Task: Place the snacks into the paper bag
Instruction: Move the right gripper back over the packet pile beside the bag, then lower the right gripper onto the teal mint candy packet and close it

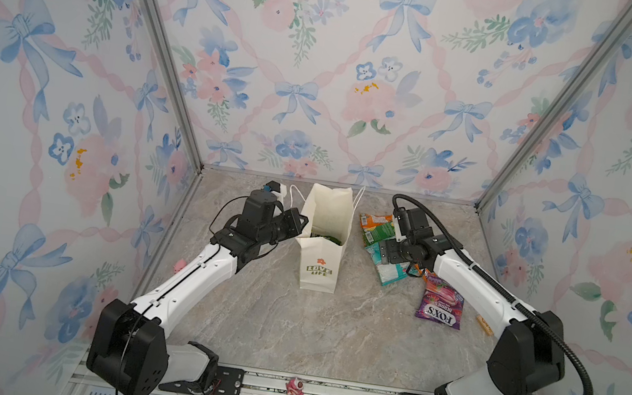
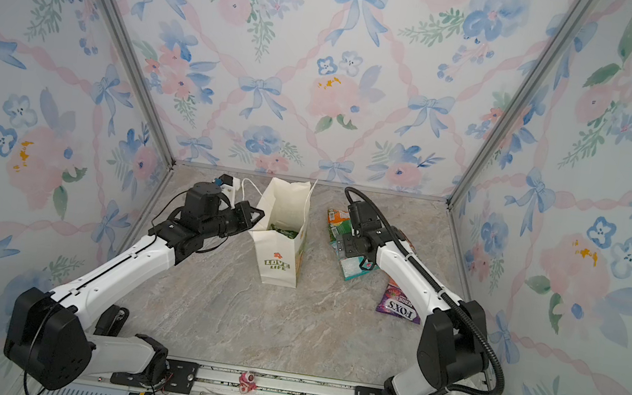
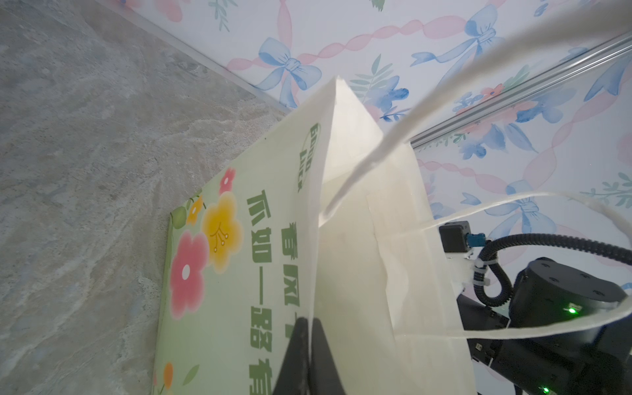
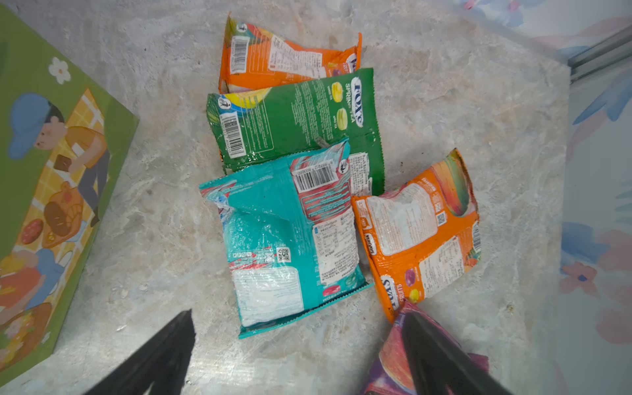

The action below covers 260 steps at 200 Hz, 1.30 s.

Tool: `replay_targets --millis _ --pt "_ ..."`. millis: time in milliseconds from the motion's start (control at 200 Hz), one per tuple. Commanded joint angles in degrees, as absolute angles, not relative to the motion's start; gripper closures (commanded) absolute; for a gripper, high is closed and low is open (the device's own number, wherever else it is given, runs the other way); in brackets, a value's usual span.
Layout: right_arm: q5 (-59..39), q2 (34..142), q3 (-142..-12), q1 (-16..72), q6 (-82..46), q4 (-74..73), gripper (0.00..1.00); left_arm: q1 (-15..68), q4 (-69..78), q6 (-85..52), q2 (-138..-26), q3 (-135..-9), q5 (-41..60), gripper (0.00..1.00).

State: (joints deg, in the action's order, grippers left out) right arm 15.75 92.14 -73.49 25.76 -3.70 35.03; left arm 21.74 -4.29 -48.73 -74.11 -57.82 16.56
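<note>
The cream paper bag (image 1: pixel 319 266) (image 2: pixel 280 263) stands upright at mid-table with its mouth open, and green snacks (image 1: pixel 328 239) (image 2: pixel 283 231) lie inside. My left gripper (image 1: pixel 304 222) (image 2: pixel 260 216) (image 3: pixel 309 319) is shut on the bag's left rim (image 3: pixel 359 239). To the bag's right lie loose snacks: a teal packet (image 4: pixel 284 232) (image 1: pixel 389 274), a green one (image 4: pixel 290 119), two orange ones (image 4: pixel 273 54) (image 4: pixel 420 232) and a purple FOX'S packet (image 1: pixel 440 304) (image 2: pixel 400 305). My right gripper (image 1: pixel 390 255) (image 2: pixel 347 247) (image 4: pixel 297 313) hangs open just above them, one finger over the purple packet (image 4: pixel 390 359).
A tiny pink pig (image 1: pixel 180 264) lies by the left wall, partly behind my left arm. A small wooden block (image 1: pixel 484 326) sits behind my right arm. A pink toy (image 1: pixel 294 388) lies on the front rail. The bag's printed green side (image 4: pixel 51 171) faces the snack pile.
</note>
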Motion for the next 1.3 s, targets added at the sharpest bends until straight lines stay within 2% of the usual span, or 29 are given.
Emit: replay_targets --millis 0,375,1005,1295 --pt "17.44 94.50 -76.14 26.92 -6.03 36.83 0.03 21.90 -2.77 -48.78 -74.53 -59.27 17.41 1.00" --pt "23.64 102.81 -77.60 28.56 -10.58 37.59 0.03 21.92 -2.72 -48.78 -74.27 -58.91 17.36 1.00" --pt "26.71 109.71 -79.17 30.58 -14.72 38.37 0.04 21.93 -2.64 -49.04 -73.87 -58.51 17.04 1.00" --pt "32.22 113.33 -80.90 30.85 -16.12 40.78 0.03 21.93 -2.64 -49.13 -73.78 -58.26 16.87 1.00"
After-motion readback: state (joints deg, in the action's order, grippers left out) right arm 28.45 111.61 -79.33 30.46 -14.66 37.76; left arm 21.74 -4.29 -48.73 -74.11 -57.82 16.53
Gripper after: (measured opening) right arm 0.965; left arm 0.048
